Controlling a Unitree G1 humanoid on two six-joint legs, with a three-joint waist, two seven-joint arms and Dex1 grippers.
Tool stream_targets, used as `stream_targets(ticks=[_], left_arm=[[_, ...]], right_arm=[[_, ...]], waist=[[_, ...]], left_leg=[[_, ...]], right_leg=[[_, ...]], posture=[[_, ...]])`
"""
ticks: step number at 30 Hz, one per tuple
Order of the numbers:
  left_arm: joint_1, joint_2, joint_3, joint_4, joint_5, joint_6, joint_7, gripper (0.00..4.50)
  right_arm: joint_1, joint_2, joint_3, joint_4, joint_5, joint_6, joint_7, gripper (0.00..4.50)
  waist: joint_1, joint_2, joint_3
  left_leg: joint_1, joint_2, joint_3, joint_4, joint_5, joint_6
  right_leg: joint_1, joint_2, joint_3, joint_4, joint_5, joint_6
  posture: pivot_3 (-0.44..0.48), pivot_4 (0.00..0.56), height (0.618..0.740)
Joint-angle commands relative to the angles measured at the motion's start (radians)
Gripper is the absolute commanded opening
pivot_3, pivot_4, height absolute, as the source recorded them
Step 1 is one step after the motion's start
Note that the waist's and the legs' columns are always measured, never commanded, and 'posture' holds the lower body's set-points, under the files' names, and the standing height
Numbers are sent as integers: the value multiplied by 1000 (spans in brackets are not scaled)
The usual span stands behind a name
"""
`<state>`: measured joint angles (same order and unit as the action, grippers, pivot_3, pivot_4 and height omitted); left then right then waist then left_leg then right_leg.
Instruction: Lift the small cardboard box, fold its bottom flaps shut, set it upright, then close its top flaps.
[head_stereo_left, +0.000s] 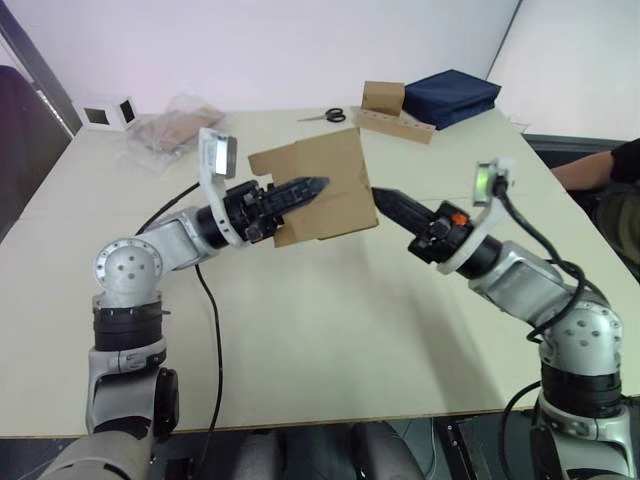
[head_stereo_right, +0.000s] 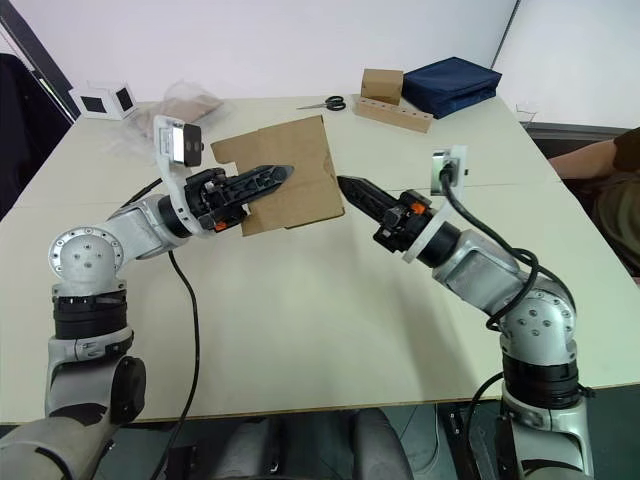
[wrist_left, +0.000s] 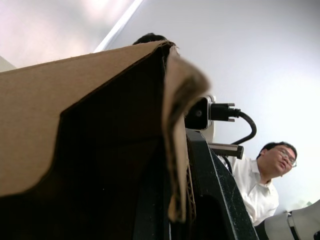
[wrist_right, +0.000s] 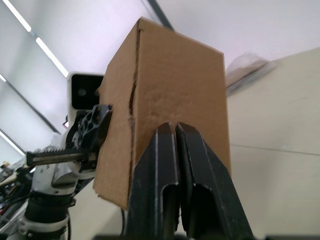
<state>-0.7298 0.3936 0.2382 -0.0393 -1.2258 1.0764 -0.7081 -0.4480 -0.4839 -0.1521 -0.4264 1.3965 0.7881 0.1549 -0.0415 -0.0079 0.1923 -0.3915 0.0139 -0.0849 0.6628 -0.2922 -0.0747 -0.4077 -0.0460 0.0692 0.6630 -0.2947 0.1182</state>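
Observation:
The small cardboard box (head_stereo_left: 340, 165), plain brown, hangs tilted above the middle of the table (head_stereo_left: 300, 340). My left gripper (head_stereo_left: 318, 186) is shut on its near wall, with one black finger lying across the outside face. In the left wrist view that wall's edge (wrist_left: 175, 125) runs beside a finger (wrist_left: 215, 190). One flap (head_stereo_left: 270, 160) sticks out at the box's left end; I cannot tell whether it is a top or bottom flap. My right gripper (head_stereo_left: 378, 194) is shut and empty, its tip touching the box's right side. Its fingers (wrist_right: 165, 165) press together against the box face (wrist_right: 175, 85).
At the back stand another brown box (head_stereo_left: 383, 96) on a wooden block (head_stereo_left: 405, 126), a blue bag (head_stereo_left: 452, 95) and scissors (head_stereo_left: 325, 116). A plastic bag (head_stereo_left: 170, 128) and a small white box (head_stereo_left: 105, 113) lie back left. A person's arm (head_stereo_left: 590, 166) rests at the right edge.

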Motion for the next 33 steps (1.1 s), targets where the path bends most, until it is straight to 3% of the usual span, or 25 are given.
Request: stream_targets(ticks=[1, 7, 11, 16, 22, 27, 31, 33], left_arm=[[-19, -5, -11, -13, 2, -16, -20, 0], [-21, 4, -21, -10, 19, -5, -49, 0], [-54, 81, -81, 14, 91, 4, -138, 0], [-159, 199, -248, 65, 280, -35, -264, 0], [-349, 318, -537, 144, 586, -164, -489, 0], [-478, 355, -736, 168, 776, -270, -699, 0], [-542, 309, -850, 237, 967, -367, -696, 0], [-555, 315, -904, 259, 1042, -446, -765, 0]], right_arm=[[-19, 14, 51, -90, 5, 15, 19, 42], [-15, -7, 32, -87, -24, 17, 14, 42], [31, -93, -47, -85, -46, 21, 46, 42], [104, -200, -96, -90, -117, 14, 131, 42], [164, -214, -52, -131, -257, -32, 210, 42], [169, -146, -18, -126, -331, -75, 212, 42], [192, -107, 5, -131, -397, -98, 206, 42], [195, -81, 14, -140, -406, -105, 198, 42]], waist=[[0, 0, 0], [-1, 0, 0], [1, 0, 0], [3, -1, 0], [-2, -1, 2], [-2, -1, 3], [0, -1, 4], [0, -1, 5]], left_leg=[[0, 0, 0, 0, 0, 0], [0, 0, 0, 0, 0, 0], [0, 0, 0, 0, 0, 0], [0, -1, 0, 0, 0, 0], [0, -1, 0, -1, 0, 0], [-1, -1, 1, -1, 0, 0], [-1, -1, 1, -2, 0, 0], [-1, -1, 1, -1, 0, 0]], right_leg=[[0, 0, 0, 0, 0, 0], [0, 0, 0, 0, 0, 0], [0, 0, 0, 0, 0, 0], [0, 0, 0, -1, 0, 0], [0, 1, 0, -1, 0, 0], [-1, 1, 1, -1, 0, 0], [-1, 1, 1, -1, 0, 0], [-1, 1, 1, -1, 0, 0]], posture=[[0, 150, 740], [0, 150, 740], [0, 150, 740], [0, 150, 740], [0, 150, 740], [0, 150, 740], [0, 150, 740], [0, 150, 740]])
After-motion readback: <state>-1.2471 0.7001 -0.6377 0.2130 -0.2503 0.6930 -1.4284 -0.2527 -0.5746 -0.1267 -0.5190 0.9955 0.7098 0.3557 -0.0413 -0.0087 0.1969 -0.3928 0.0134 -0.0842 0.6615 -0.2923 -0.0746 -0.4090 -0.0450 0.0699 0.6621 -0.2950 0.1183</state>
